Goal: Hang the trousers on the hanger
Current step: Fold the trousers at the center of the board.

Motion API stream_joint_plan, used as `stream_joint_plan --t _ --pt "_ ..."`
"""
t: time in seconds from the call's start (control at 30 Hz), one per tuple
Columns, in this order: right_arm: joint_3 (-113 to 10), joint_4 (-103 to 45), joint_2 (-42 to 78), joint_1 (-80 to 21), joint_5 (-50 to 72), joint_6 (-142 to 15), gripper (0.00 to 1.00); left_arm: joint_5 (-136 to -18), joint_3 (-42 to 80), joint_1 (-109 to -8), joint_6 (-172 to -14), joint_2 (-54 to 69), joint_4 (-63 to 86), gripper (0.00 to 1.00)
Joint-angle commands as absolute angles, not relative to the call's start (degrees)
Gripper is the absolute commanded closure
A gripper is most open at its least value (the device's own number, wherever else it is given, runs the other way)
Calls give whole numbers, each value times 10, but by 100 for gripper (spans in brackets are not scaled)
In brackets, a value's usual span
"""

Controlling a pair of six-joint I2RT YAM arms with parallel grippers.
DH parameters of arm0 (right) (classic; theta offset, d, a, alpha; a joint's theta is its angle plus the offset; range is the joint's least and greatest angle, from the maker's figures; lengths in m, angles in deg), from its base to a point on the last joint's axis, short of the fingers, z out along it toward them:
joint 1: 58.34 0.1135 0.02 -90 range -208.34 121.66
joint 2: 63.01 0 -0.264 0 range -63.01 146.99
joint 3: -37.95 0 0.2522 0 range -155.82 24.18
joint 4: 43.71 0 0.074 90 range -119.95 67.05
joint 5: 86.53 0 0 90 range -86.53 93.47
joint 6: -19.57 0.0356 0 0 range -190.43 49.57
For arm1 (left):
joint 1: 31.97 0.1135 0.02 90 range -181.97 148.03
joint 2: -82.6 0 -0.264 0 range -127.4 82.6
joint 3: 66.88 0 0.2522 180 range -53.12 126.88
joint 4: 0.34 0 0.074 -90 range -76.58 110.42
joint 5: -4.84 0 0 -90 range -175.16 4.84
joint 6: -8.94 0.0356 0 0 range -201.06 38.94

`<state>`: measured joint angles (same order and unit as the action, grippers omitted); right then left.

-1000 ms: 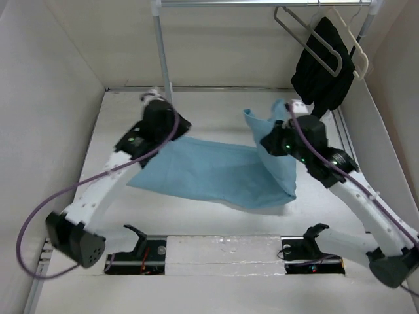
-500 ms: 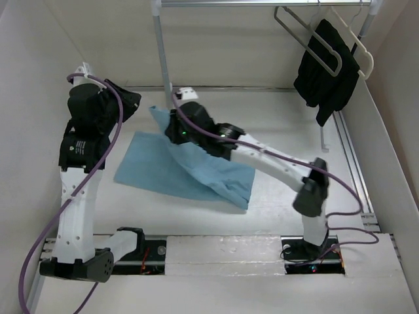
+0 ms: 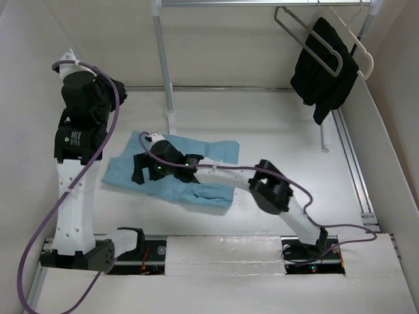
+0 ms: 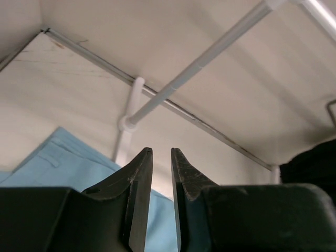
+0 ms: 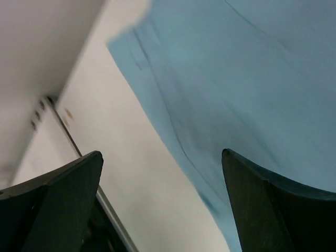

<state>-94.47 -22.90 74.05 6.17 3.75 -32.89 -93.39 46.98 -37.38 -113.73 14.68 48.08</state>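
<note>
On the counter (image 3: 262, 124), in the top view, the trousers (image 3: 196, 171) are now laid flat, no longer bunched. The right tool (image 3: 139, 171) is held over their left end, and the hanger (image 3: 292, 34) is left well apart from them. In the left wrist view, the left tool (image 4: 161, 152) is almost pressed together, empty, above the trousers. In the right wrist view, the right tool is spread, the cloth released. Hanging is judged still ahead.

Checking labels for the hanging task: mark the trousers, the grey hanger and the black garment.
trousers (image 3: 219, 149), top external view, far right corner of the cloth.
hanger (image 3: 275, 16), top external view, rounded left end of the outline.
black garment (image 3: 324, 78), top external view, middle of the hanging cloth.
</note>
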Motion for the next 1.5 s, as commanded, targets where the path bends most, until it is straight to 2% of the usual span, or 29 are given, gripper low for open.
stream_joint_plan --t 0.0,0.07,0.17,0.2,0.23,0.3,0.33,0.37,0.4,0.47,0.5,0.6,0.8,1.07,1.17,1.2,1.23,1.27,1.3,1.33,1.37,1.47 --pt "-784 -358 531 18 38 -364 0 -979 416 -373 -1108 145 475 82" --pt "-678 -357 437 -10 38 -368 8 -970 380 -373 -1105 146 464 82" --pt "-583 -337 325 -59 41 -397 60 -960 288 -373 -1100 140 439 78" --pt "-533 -321 301 -71 42 -417 94 -964 230 -373 -1099 138 429 75" --pt "-509 -283 279 -86 44 -430 100 -974 204 -373 -1099 133 422 74" --pt "-448 -254 219 -99 62 -465 100 -952 156 -343 -1096 103 406 74" --pt "-428 -223 200 -99 65 -476 98 -898 146 -299 -1097 91 404 74" --pt "-410 -207 182 -99 64 -482 90 -874 136 -275 -1098 69 399 74" --pt "-391 -192 150 -99 59 -491 67 -855 124 -254 -1095 57 394 73" --pt "-327 -180 124 -99 57 -497 46 -832 124 -227 -1080 19 391 72" --pt "-309 -176 112 -99 58 -496 31 -840 136 -227 -1072 4 392 72" --pt "-250 -176 74 -114 78 -483 17 -821 168 -234 -1058 -45 399 72" --pt "-159 -204 55 -151 148 -456 21 -788 132 -264 -1072 -95 321 72" --pt "-102 -294 149 -169 260 -426 13 -843 113 -256 -1076 -186 292 75" --pt "-97 -347 178 -169 268 -423 19 -881 100 -234 -1087 -181 289 75" --pt "-97 -369 185 -169 270 -423 27 -906 94 -234 -1088 -181 289 76" --pt "-100 -374 203 -169 270 -424 38 -922 94 -234 -1089 -179 294 75" --pt "-103 -374 211 -164 263 -423 57 -937 95 -234 -1090 -180 303 75" --pt "-103 -365 221 -164 257 -426 93 -977 98 -234 -1095 -184 315 75" --pt "-103 -365 222 -164 257 -426 93 -977 98 -234 -1095 -184 315 75" --pt "-98 -359 218 -169 246 -427 99 -991 102 -234 -1109 -187 335 75" --pt "-83 -310 179 -188 206 -448 100 -1013 105 -215 -1126 -187 363 76"
